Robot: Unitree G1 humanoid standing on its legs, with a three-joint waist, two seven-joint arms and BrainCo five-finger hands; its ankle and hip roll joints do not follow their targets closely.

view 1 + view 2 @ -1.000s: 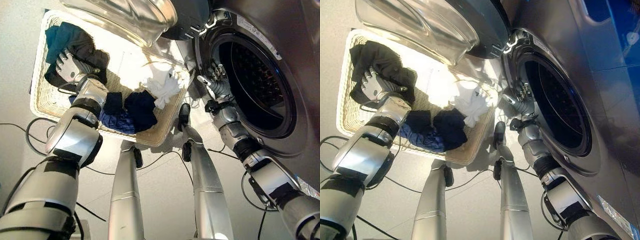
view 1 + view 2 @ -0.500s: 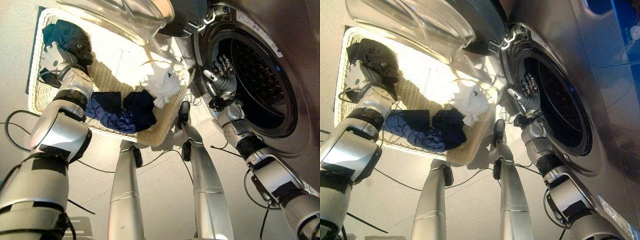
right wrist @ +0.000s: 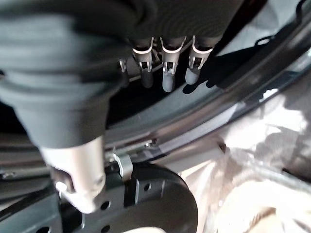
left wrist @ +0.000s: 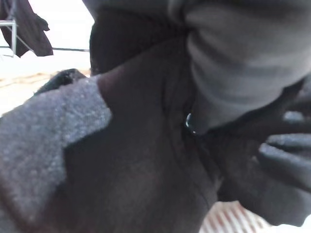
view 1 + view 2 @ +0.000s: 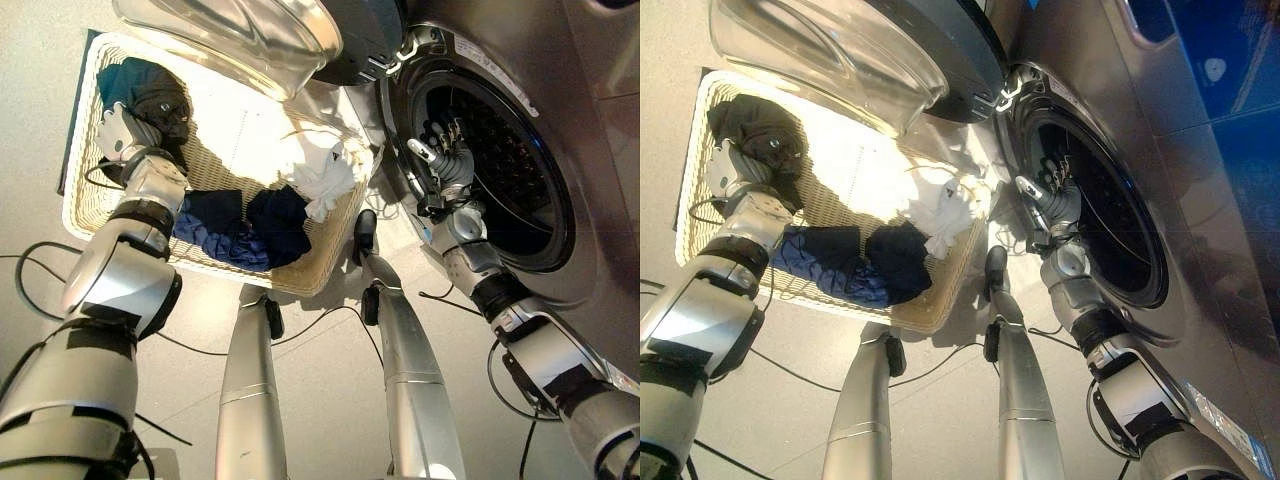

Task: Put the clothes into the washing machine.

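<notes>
Nearest, the wicker basket (image 5: 300, 280) on the floor holds a blue garment (image 5: 215, 240) and a navy one (image 5: 285, 220), with a white garment (image 5: 325, 175) against its rim by the machine. None of these has moved.

The right hand (image 5: 440, 160) was lower at the door seal a second ago. It has since risen to the mouth of the drum (image 5: 510, 170), its fingers (image 3: 167, 77) straight and empty.

The left hand (image 5: 122, 132) has shifted towards the basket's far corner and now lies against the dark garment (image 5: 150, 90). Its fingers have closed on the cloth (the wrist view shows dark fabric pressed close).

The open glass door (image 5: 240, 35) hangs over the basket's far side. No clothes can be seen in the drum, so loading looks barely begun.
</notes>
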